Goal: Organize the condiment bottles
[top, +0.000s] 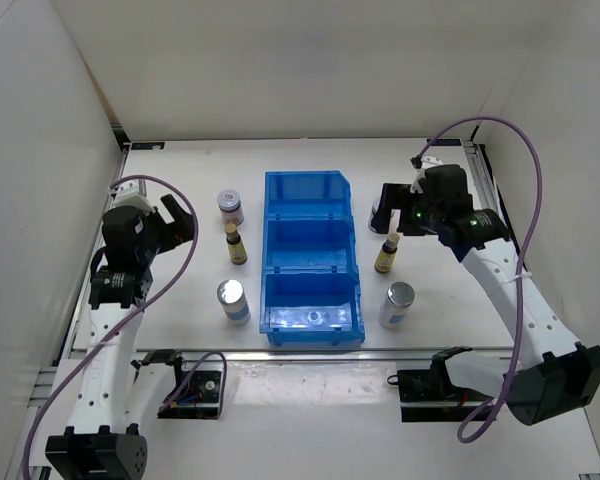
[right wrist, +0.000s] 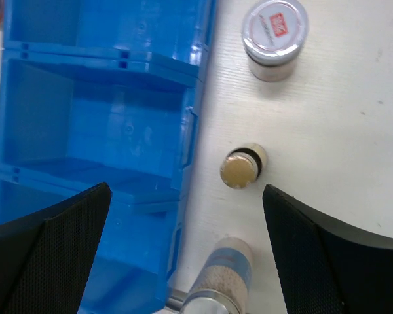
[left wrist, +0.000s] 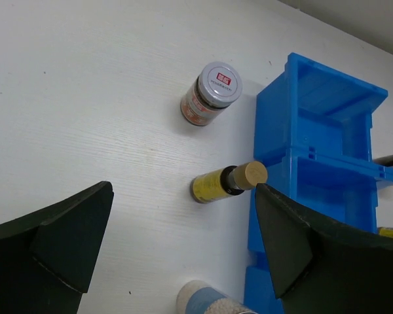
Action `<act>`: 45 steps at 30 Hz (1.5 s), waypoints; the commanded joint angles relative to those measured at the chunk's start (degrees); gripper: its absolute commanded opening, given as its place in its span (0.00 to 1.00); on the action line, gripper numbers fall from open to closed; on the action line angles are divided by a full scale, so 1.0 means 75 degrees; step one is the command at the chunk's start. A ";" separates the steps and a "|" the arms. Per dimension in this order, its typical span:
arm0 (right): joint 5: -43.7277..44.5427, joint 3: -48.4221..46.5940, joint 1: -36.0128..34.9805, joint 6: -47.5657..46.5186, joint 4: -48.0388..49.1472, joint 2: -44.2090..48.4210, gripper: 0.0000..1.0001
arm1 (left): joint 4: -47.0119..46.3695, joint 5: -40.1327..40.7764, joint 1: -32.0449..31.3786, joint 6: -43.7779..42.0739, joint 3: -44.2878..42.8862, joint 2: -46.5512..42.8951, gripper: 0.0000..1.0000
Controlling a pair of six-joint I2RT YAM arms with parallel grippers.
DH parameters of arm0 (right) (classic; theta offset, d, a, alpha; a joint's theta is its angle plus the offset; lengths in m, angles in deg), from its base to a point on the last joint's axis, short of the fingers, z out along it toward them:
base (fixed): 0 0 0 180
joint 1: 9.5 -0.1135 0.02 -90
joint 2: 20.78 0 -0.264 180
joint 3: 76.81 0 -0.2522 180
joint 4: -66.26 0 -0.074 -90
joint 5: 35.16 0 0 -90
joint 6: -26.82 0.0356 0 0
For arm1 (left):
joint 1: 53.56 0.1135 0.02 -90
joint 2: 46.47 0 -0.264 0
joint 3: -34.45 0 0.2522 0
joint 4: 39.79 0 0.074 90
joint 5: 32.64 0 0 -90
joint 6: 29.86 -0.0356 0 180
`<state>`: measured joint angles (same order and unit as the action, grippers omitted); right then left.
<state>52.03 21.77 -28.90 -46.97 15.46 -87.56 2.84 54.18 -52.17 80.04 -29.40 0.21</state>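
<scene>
The left gripper's black fingers [left wrist: 52,248] fill the bottom of its wrist view, spread wide with nothing between them. That left gripper [top: 178,222] hangs over the left side of the desk, well apart from the bottles.

A blue bin [top: 272,262] sits in the middle of the desk, its three compartments running from the near edge toward the far edge. All six condiment containers stand upright on the desk top, three in a row along each long side of the bin.

On the left side, counting from the far edge:
- a white-lidded jar [top: 230,207]
- a small amber bottle [top: 236,243], just beside the bin wall
- a silver-lidded shaker [top: 233,300], closest to the near edge

On the right side:
- a second amber bottle [top: 387,252]
- a second shaker [top: 397,305], closer to the near edge
- a second jar [right wrist: 274,38], farther back and plain in the right wrist view

From overhead that jar seems to be hidden under the right gripper [top: 388,208], though I can't be sure. The right gripper's fingers [right wrist: 46,248] are also parted and hold nothing, raised above the desk with the right-hand amber bottle below the gap between them.
</scene>
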 commanded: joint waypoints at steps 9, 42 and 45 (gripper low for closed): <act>0.0761 -0.0974 -0.0062 0.0148 -0.1845 0.0081 1.00 | -0.0040 0.0260 -0.0431 0.0124 0.0408 -0.1582 1.00; 0.0211 0.0783 -0.0132 0.1682 -0.3628 0.0960 1.00 | 0.1906 0.0354 -0.1544 0.0159 -0.0002 -0.0657 0.99; 0.0420 0.0783 -0.0202 0.1777 -0.3628 0.0726 1.00 | 0.1906 0.0354 -0.1544 0.0159 -0.0002 -0.0657 0.99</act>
<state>54.31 27.87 -29.73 -35.26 -11.67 -81.07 17.09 56.13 -63.50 81.59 -27.24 -4.07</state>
